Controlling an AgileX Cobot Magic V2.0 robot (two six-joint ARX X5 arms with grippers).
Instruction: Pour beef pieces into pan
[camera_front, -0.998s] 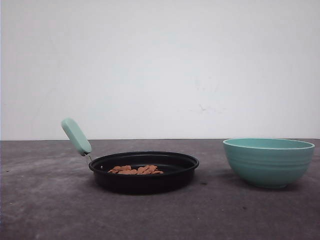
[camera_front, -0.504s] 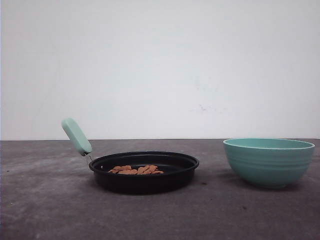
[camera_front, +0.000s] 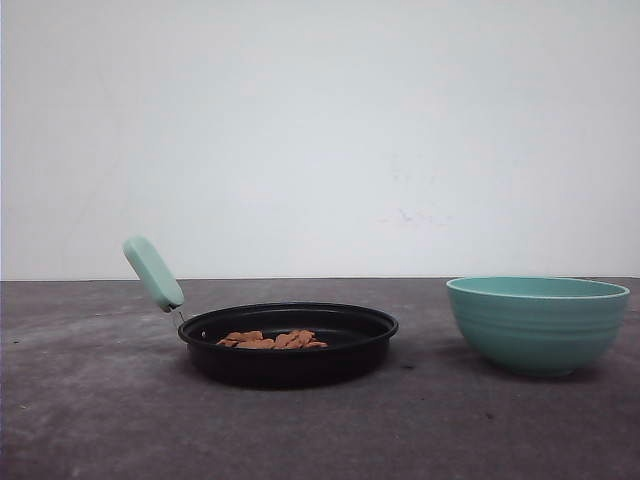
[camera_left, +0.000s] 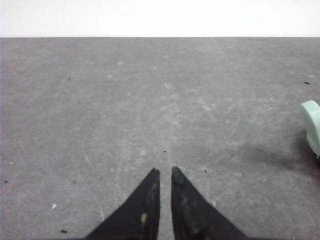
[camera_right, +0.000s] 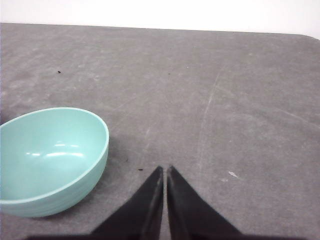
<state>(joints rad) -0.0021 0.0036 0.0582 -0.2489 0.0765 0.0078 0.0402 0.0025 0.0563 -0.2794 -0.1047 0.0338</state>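
Grey table (camera_front: 100, 420) is carrying the pan (camera_front: 288, 345), its mint-green handle (camera_front: 153, 272) angling up to the left; the beef pieces (camera_front: 270, 340) are lying in a low pile inside it. Teal bowl (camera_front: 537, 324) is standing well apart on the right. Left gripper (camera_left: 164, 172) and right gripper (camera_right: 164, 169) are hovering over bare tabletop, fingertips pressed nearly together, gripping nothing.

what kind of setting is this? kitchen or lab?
Likely a lab test bench, not a kitchen: a bare grey table against a blank white wall, with just a pan of beef pieces and a bowl.
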